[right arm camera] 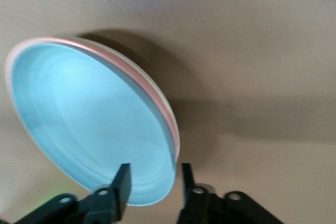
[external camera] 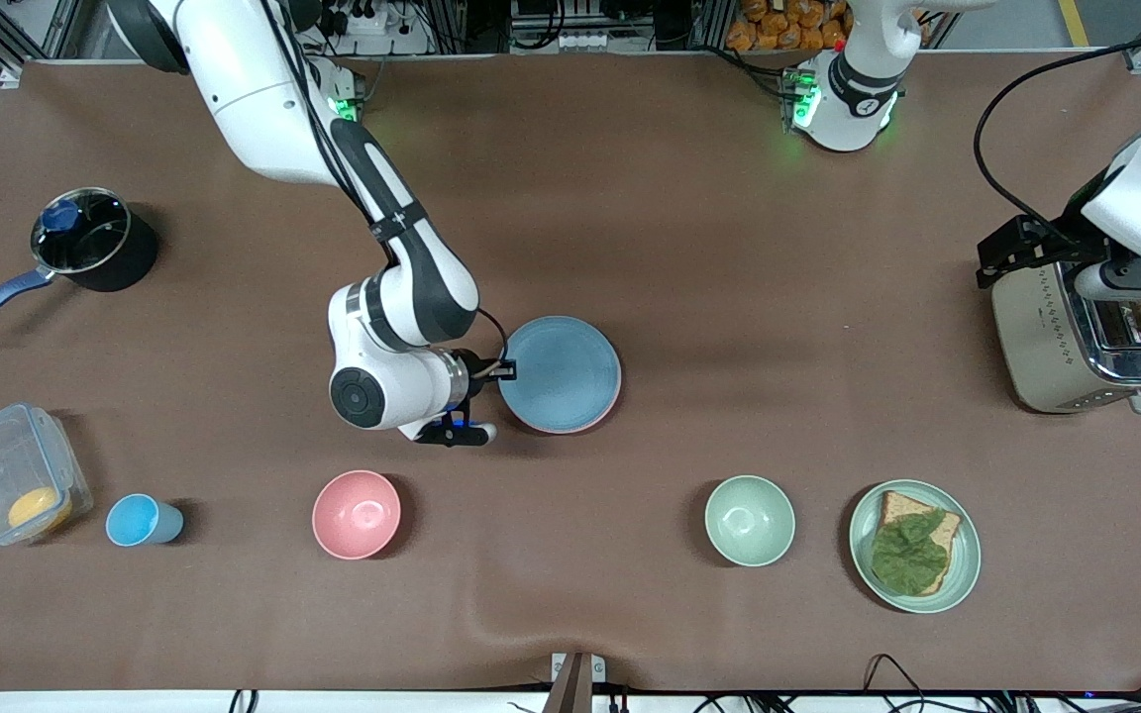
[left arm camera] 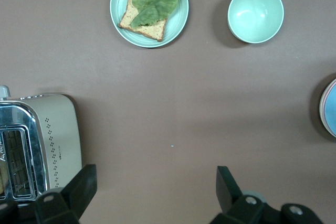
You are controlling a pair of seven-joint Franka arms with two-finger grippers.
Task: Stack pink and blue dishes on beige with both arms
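The light blue plate point(external camera: 561, 371) lies on top of a stack in the middle of the table. Under it the pink plate point(external camera: 594, 422) shows only its rim, and the beige plate point(right arm camera: 177, 139) only a thin pale edge. My right gripper point(external camera: 493, 379) is low at the stack's edge toward the right arm's end. It point(right arm camera: 154, 184) is open, with the blue plate's point(right arm camera: 89, 124) rim between the fingers. My left gripper point(external camera: 1135, 289) waits over the toaster point(external camera: 1066, 342). It point(left arm camera: 155, 188) is wide open and holds nothing.
Nearest the front camera stand a clear box point(external camera: 11, 475), a small blue cup point(external camera: 140, 520), a pink bowl point(external camera: 357, 513), a green bowl point(external camera: 749, 520) and a green plate point(external camera: 967, 569) with toast. A dark pot point(external camera: 95, 243) sits toward the right arm's end.
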